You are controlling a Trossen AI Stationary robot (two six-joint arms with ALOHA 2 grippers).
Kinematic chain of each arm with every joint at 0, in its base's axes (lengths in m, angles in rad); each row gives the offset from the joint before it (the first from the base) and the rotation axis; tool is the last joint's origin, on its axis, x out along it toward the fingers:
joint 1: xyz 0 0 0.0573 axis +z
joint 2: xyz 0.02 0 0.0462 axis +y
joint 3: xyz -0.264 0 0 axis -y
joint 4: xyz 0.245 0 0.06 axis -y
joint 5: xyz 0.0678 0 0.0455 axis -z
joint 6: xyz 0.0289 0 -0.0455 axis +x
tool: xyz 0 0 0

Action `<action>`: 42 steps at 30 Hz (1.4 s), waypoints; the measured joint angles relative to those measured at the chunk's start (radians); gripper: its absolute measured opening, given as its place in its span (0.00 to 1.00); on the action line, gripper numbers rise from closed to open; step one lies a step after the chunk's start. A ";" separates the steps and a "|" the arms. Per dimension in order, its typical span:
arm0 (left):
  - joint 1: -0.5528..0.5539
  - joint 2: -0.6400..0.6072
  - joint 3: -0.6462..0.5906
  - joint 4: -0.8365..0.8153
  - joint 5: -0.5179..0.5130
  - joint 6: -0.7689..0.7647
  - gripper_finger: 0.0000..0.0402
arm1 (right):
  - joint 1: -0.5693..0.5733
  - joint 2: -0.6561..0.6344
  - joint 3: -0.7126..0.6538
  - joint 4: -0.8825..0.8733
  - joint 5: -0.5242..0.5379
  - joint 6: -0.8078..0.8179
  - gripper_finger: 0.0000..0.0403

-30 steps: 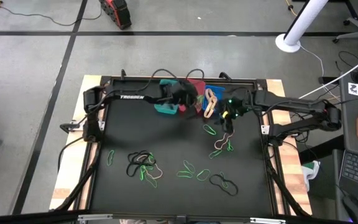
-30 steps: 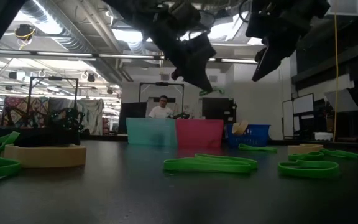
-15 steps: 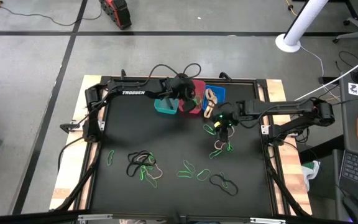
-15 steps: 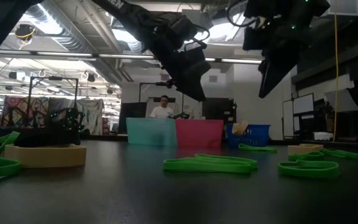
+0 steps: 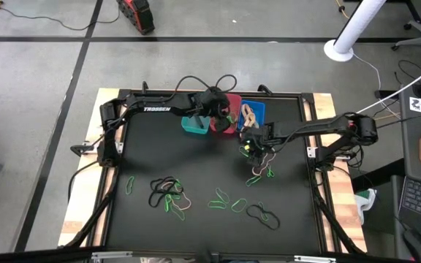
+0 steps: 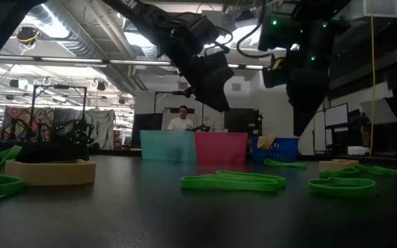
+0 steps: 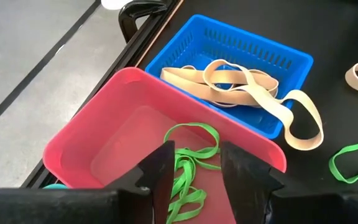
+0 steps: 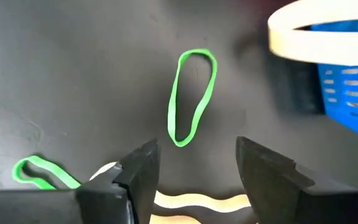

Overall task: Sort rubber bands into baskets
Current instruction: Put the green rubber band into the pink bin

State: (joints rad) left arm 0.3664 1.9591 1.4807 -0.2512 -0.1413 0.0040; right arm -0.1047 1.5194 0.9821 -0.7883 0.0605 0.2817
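left gripper (image 7: pixel 194 163) hangs spread open over the red basket (image 7: pixel 98 134) with green bands (image 7: pixel 188 162) inside; right gripper (image 8: pixel 194 163) gapes empty above a green rubber band (image 8: pixel 192 96) near the blue basket (image 8: pixel 347 59)

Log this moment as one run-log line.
left gripper: open over red basket, green bands inside | right gripper: open above green band on table | blue basket: tan bands
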 joint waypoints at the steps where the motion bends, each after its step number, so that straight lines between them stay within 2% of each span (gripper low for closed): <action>1: 0.000 0.000 0.000 -0.001 0.000 0.000 0.32 | 0.000 0.011 0.000 0.000 0.000 -0.001 0.52; 7: 0.000 0.000 0.000 0.000 0.000 -0.003 0.32 | 0.000 0.070 0.000 0.001 -0.001 -0.001 0.52; 12: 0.000 0.000 0.000 0.000 0.000 -0.004 0.32 | 0.000 0.112 0.000 0.015 -0.055 -0.002 0.52; 21: 0.000 0.000 0.000 0.000 0.000 -0.005 0.32 | 0.000 0.170 0.000 0.044 -0.053 -0.032 0.52; 30: 0.000 -0.001 0.000 0.000 0.000 -0.005 0.32 | 0.000 0.181 0.000 0.095 -0.042 -0.060 0.52; 35: 0.000 -0.001 0.000 -0.001 0.000 -0.005 0.32 | -0.001 0.181 -0.009 0.116 0.017 -0.085 0.52; 42: 0.000 -0.001 0.000 -0.001 0.000 -0.009 0.32 | -0.015 0.177 -0.050 0.159 0.001 -0.085 0.52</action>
State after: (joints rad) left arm 0.3664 1.9579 1.4807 -0.2520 -0.1410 -0.0048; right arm -0.1200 1.6964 0.9321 -0.6288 0.0615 0.1963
